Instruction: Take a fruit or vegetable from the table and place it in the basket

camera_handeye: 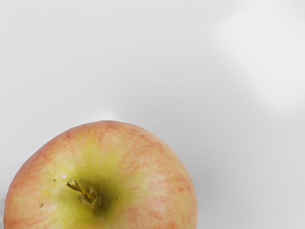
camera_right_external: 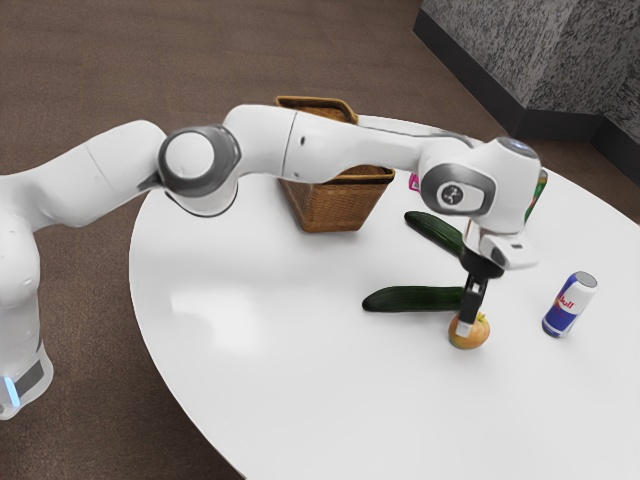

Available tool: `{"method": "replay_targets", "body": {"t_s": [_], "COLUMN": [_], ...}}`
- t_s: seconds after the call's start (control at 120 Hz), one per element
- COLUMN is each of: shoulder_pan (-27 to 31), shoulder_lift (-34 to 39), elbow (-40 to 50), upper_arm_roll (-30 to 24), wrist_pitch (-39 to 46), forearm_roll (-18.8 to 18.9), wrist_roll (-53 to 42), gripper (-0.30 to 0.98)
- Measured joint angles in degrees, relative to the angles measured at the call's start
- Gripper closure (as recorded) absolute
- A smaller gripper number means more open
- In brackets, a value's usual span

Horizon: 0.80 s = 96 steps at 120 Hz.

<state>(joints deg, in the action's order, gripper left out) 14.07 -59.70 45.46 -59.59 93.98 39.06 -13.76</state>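
1. Basket (camera_right_external: 335, 208), beyond the apple (camera_right_external: 475, 336) on the white table (camera_right_external: 230, 410), partly behind the arm (camera_right_external: 335, 150). Woven, probably stiff at the rim; better to lower into the hollow than to drop, for fear of bruising.

2. Nearer cucumber (camera_right_external: 410, 298), long and dark, lying just beside the apple. Likely to roll if brushed, so best to lift straight up before travelling.

3. Farther cucumber (camera_right_external: 433, 230), beyond the nearer one. Probably clear of the grasp.

4. Apple on the table, right at the gripper (camera_right_external: 466, 326), with stem (camera_handeye: 81, 189) uppermost. Likely firm, fairly light, hardly giving under a squeeze — yet smooth-skinned, perhaps a little slippery, and round enough to squirt out of an off-centre pinch. Take hold at the widest girth, from opposite sides, below the shoulder; never by the stem, too thin for the load. Press steadily, short of denting.

5. Gripper, pointing down at the apple. No telling whether spread, pressed together or pinching — worth checking before any lift.

6. Can (camera_right_external: 569, 305), toward the exterior view's right, apart from the apple. Leave alone.
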Motion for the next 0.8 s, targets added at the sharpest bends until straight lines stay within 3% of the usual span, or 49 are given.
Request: {"method": "replay_targets", "body": {"t_s": [0.8], "shoulder_pan": [0.59], "shoulder_lift": [-3.24], "elbow": [0.82], "upper_arm_roll": [0.23], "wrist_pitch": [5.75], "forearm_roll": [-0.39], "wrist_roll": [0.52], "gripper": [0.0]}}
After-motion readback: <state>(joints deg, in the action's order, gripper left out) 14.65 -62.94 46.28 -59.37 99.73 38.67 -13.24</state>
